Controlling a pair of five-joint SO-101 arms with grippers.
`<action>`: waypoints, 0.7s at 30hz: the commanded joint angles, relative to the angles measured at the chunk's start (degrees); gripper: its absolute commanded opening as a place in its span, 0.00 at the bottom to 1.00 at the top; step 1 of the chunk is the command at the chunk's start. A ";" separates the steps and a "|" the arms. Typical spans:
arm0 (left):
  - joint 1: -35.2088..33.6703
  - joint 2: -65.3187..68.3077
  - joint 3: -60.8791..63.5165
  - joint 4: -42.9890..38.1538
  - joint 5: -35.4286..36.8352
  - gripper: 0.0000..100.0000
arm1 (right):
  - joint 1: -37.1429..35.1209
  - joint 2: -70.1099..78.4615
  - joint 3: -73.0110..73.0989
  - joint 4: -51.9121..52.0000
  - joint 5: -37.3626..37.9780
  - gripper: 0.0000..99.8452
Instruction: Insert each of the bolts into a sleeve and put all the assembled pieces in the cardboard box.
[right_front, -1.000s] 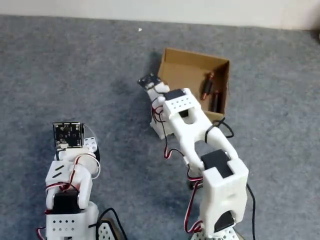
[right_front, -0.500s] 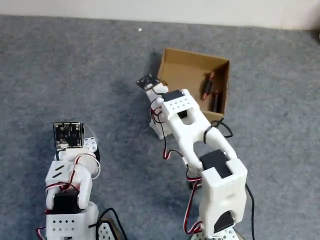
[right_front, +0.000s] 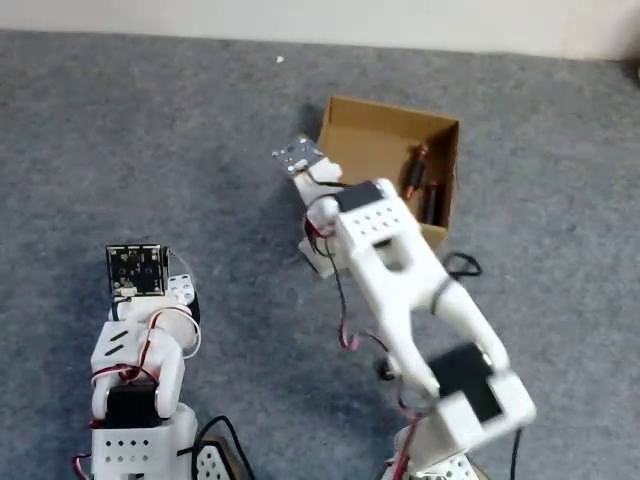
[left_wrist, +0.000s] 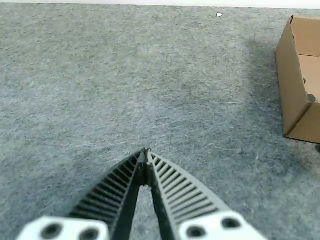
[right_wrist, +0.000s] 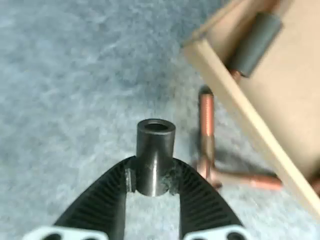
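Right gripper (right_wrist: 152, 175): closed, its two ribbed fingers clamped on the lower half of a dark sleeve (right_wrist: 156, 152). The sleeve stands upright with its open bore facing the wrist camera.
Right arm (right_front: 400, 270): rises from about 5 o'clock in the high view and ends just beside the box's near-left corner.
Cardboard box (right_front: 390, 108): at about 1 o'clock in the high view. Two assembled pieces (right_front: 415, 172) lie along its right-hand wall.
Loose bolts: two copper bolts lie on the carpet (right_front: 150, 130) just outside the box wall. One (right_wrist: 206, 127) is beyond the sleeve and the other (right_wrist: 250, 181) is alongside the wall. Their ends appear to touch.
Left gripper (left_wrist: 145, 165): fingers closed tip to tip, holding nothing, over bare carpet at about 8 o'clock.
Step in hand (judged): lifting the held sleeve.
Technique (judged): keep the low grip so the mouth stays free, and hold the bore steady.
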 joint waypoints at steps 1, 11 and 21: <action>-0.48 -0.40 1.01 0.18 -0.97 0.02 | 0.66 -16.31 5.85 0.48 -0.09 0.00; -0.48 -0.40 1.01 1.67 -12.75 0.12 | 11.03 -42.15 23.60 -0.31 -4.66 0.00; 11.38 0.22 -14.20 17.93 -21.71 0.13 | 23.43 -53.32 39.87 -18.42 -17.49 0.00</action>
